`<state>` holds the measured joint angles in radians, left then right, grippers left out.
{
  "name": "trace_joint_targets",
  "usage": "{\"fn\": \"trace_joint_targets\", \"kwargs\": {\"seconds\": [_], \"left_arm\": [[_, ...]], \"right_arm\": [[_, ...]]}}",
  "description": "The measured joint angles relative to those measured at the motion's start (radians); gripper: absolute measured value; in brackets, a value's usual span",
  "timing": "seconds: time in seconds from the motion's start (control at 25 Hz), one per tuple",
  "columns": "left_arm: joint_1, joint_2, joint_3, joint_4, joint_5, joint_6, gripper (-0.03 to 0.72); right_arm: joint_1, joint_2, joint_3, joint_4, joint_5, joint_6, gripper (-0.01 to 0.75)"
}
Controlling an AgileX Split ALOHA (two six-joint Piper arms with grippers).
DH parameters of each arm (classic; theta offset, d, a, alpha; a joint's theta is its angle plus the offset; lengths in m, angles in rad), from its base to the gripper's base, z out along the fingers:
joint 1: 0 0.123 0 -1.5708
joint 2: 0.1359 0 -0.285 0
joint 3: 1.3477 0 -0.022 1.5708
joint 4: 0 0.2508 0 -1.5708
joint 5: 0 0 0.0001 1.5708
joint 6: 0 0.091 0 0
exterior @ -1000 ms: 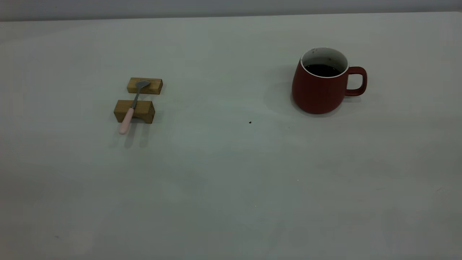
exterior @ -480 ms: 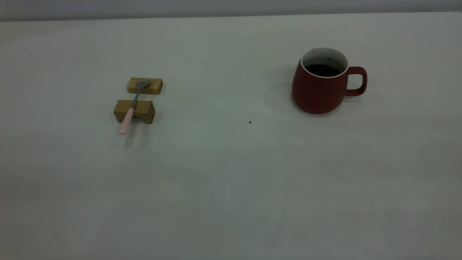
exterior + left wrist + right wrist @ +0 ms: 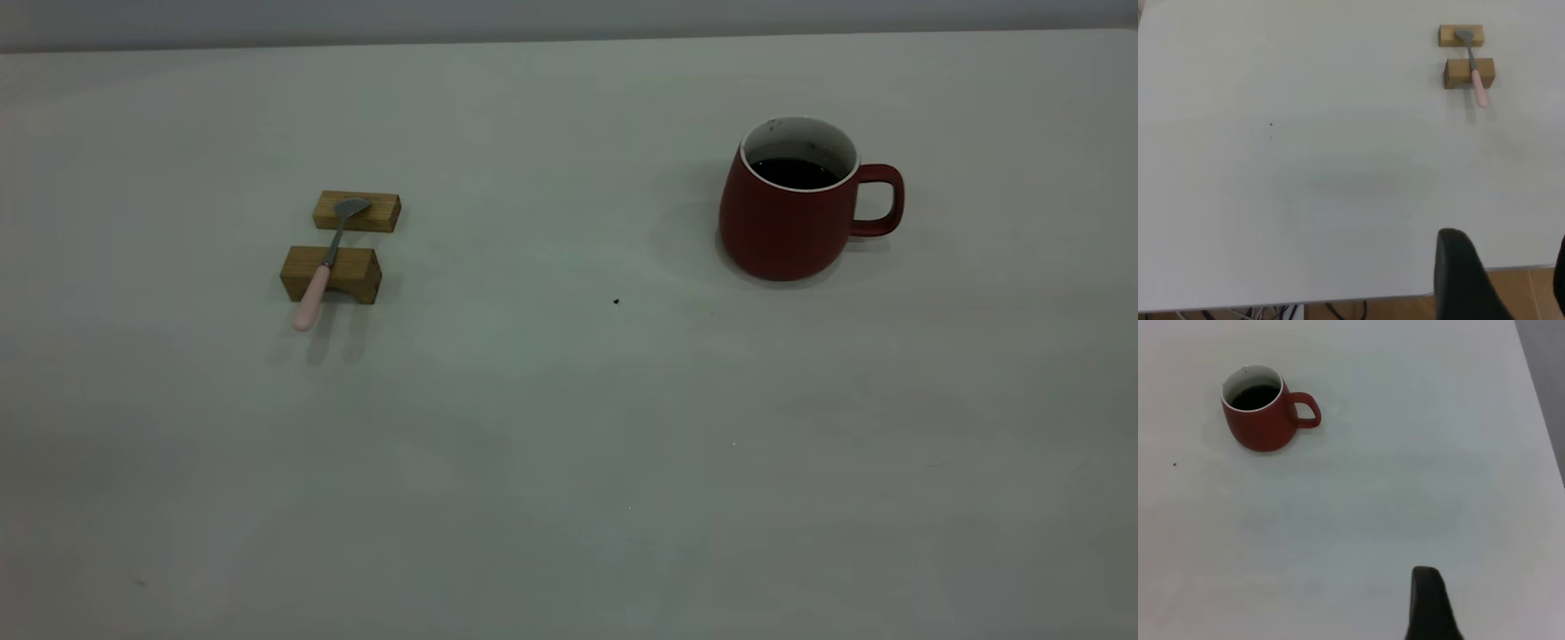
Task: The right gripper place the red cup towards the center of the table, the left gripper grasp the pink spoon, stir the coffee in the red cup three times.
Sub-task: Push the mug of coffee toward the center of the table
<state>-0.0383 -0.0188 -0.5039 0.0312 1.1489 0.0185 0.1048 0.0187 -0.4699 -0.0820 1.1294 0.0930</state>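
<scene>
Your red cup (image 3: 787, 218) of coffee (image 3: 793, 172) stood right on the counter (image 3: 569, 427); the pink spoon (image 3: 322, 267) bridged two wooden blocks (image 3: 342, 244). My left pincer was part open, my right one open.

Red cup (image 3: 782, 222) upright on the table (image 3: 569, 427) toward the right side, loop handle pointing right, white inside holding dark coffee (image 3: 794, 172) below the rim. Pink spoon (image 3: 324, 263) well apart on the left, lying across two wooden blocks (image 3: 342, 249), grey bowl on the far block, pink handle overhanging the near one.
</scene>
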Motion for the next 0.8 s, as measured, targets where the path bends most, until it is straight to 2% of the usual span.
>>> {"fn": "trace_joint_targets", "kwargs": {"seconds": [0.68,0.8], "left_arm": [[0.0,0.0,0.0,0.0,0.0,0.0,0.411],[0.0,0.0,0.0,0.0,0.0,0.0,0.411]], "right_arm": [[0.0,0.01,0.0,0.009,0.0,0.0,0.533],[0.0,0.104,-0.002,0.009,-0.006,0.0,0.565]]}}
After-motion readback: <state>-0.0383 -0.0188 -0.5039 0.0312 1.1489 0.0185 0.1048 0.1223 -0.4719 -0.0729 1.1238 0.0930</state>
